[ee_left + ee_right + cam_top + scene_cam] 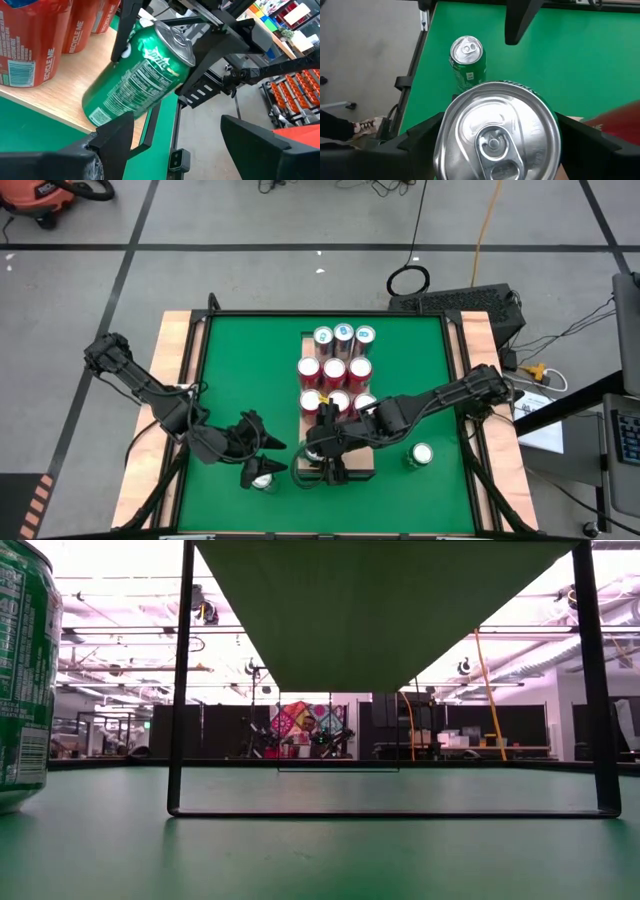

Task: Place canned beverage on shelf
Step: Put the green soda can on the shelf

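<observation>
Green can (497, 132), held between the fingers of the right gripper (325, 448), tilted over the near end of the wooden shelf (60, 107) beside red cans (335, 370). Left gripper (268, 442) open, close by. Two more green cans (262, 478) (421, 454) stand on the table (240, 370).

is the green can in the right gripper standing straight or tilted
Tilted: the green can leans over the shelf edge, held by the right gripper.

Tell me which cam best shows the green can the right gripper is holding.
Left wrist view: the held green can shows side-on, tilted over the shelf edge in the right gripper. Right wrist view shows only its lid. High view hides it under the arm; low view misses it.
</observation>
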